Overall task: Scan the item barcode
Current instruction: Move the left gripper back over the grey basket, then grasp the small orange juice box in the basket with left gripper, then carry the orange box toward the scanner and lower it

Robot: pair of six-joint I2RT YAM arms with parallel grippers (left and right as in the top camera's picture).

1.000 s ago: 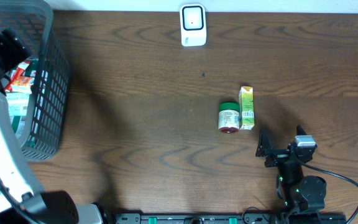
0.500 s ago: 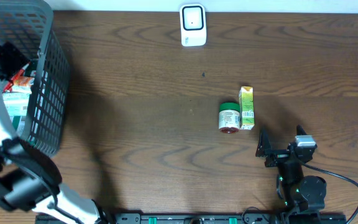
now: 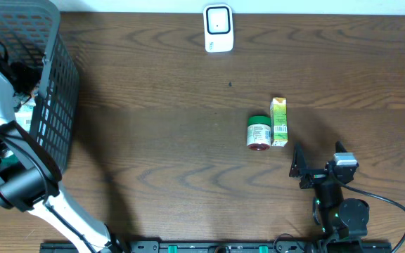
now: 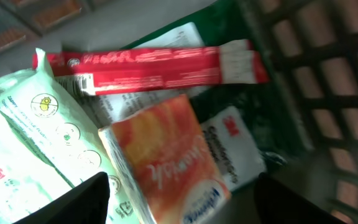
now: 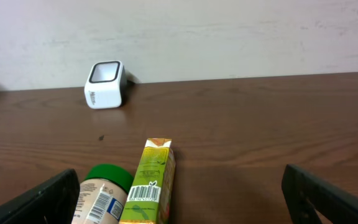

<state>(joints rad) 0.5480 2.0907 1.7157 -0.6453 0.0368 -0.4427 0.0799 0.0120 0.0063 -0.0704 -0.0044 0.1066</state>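
Note:
My left gripper (image 4: 182, 202) reaches down inside the grey basket (image 3: 53, 105), and the overhead view shows it (image 3: 21, 72) among the packs. Its jaws stand apart on either side of an orange pack (image 4: 166, 155), with no contact showing. A long red pack (image 4: 154, 65), a white-and-green pack (image 4: 36, 137) and a white pouch (image 4: 235, 143) lie around it. The white scanner (image 3: 218, 28) stands at the table's far edge. My right gripper (image 3: 317, 157) rests open at the front right, holding nothing.
A green carton (image 3: 278, 121) lies next to a green-lidded jar (image 3: 259, 132) just ahead of the right gripper; the right wrist view shows the carton's barcode (image 5: 143, 192) facing up. The basket's mesh wall (image 4: 328, 93) stands to the right of the left gripper.
The left arm has shifted over the basket and its gripper has gone lower among the packs. The right arm, carton and jar have not moved.

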